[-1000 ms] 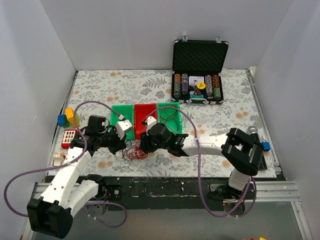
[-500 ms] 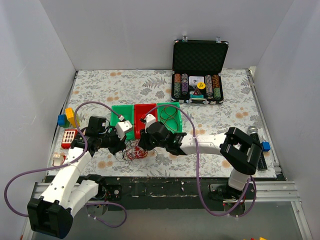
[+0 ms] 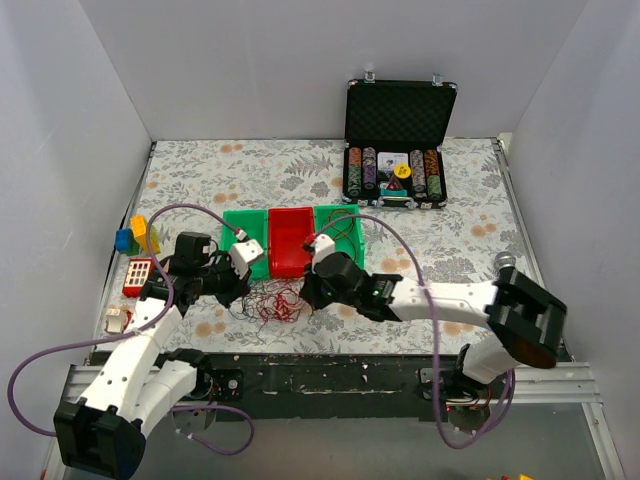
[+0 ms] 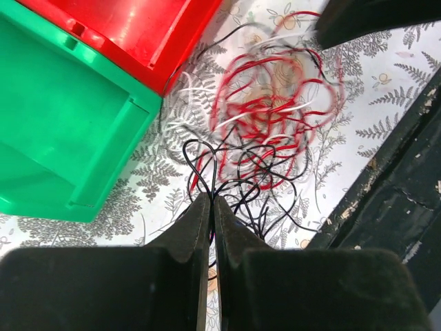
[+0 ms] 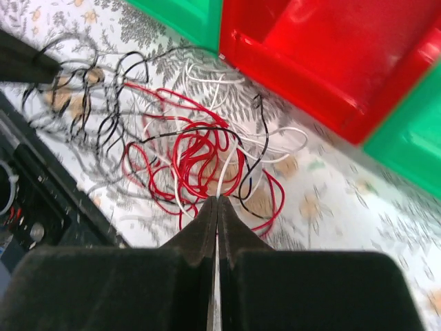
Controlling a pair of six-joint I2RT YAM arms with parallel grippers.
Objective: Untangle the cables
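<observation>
1. Progress is judged early. The cables (image 3: 275,303) are seen as one snarl near the worktop's (image 3: 200,170) near edge, left of centre, just before the red bin (image 3: 288,240). No strand is freed.
2. One chip case (image 3: 400,140) is counted, at the far edge.
3. Three bins are counted: that red one and two green bins (image 3: 345,228).
4. Two grippers are counted. The left gripper (image 4: 212,200) is pressed together on dark strands, the right gripper (image 5: 216,200) pinched on a white strand.
5. Three wire colours are seen: red, dark, white. The strand count cannot be told.

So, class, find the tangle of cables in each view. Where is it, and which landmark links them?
Top external: cables lower middle, left of centre, between the arms.
Left wrist: cables upper centre-right.
Right wrist: cables centre-left.
Shared landmark: the red bin beside the cables.
</observation>
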